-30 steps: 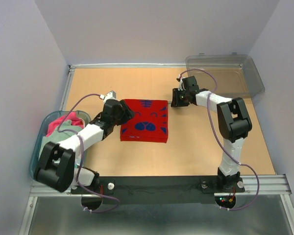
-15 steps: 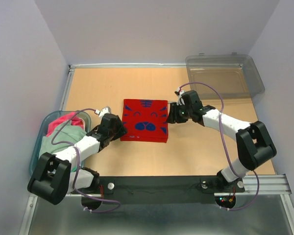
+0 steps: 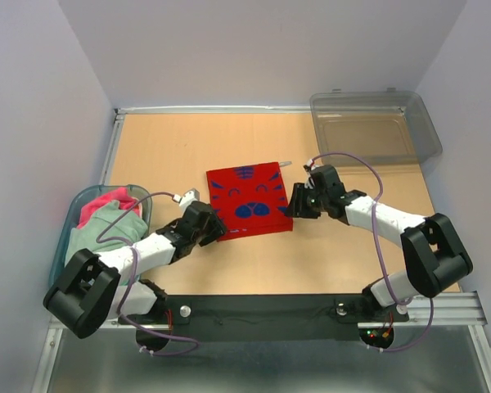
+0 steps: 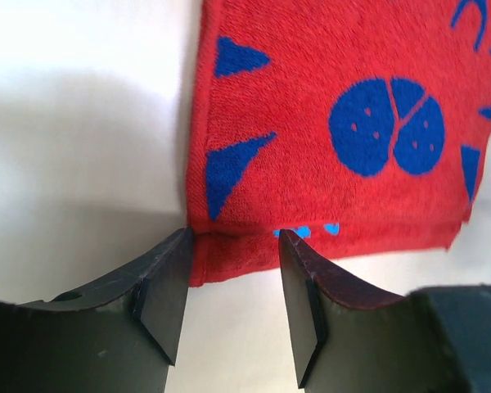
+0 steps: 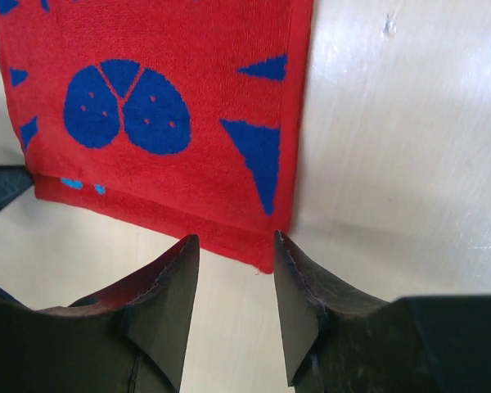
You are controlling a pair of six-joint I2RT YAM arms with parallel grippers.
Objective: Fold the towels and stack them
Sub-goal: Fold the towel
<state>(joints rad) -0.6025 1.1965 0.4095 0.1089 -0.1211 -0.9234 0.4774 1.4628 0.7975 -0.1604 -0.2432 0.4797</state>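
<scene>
A folded red towel [image 3: 250, 201] with blue markings lies flat in the middle of the table, slightly skewed. My left gripper [image 3: 216, 229] is at its near-left corner, and in the left wrist view the towel [image 4: 327, 106] has that corner between the tips of the open left gripper [image 4: 235, 239]. My right gripper [image 3: 294, 210] is at the near-right corner. In the right wrist view the towel [image 5: 164, 123] pokes its corner between the tips of the open right gripper [image 5: 236, 241]. Neither pair of jaws presses the cloth. A pink towel [image 3: 106, 201] and a pale green towel [image 3: 98, 233] lie bunched in the tub.
The blue-rimmed oval tub [image 3: 59, 260] stands at the left edge beside the left arm. A clear grey plastic bin [image 3: 376, 123] sits at the back right corner. A metal rail [image 3: 442, 307] runs along the near edge.
Both grippers have come to the towel's near corners, the right one from its far-right side. The towel has turned slightly. The left jaws have narrowed a little.
</scene>
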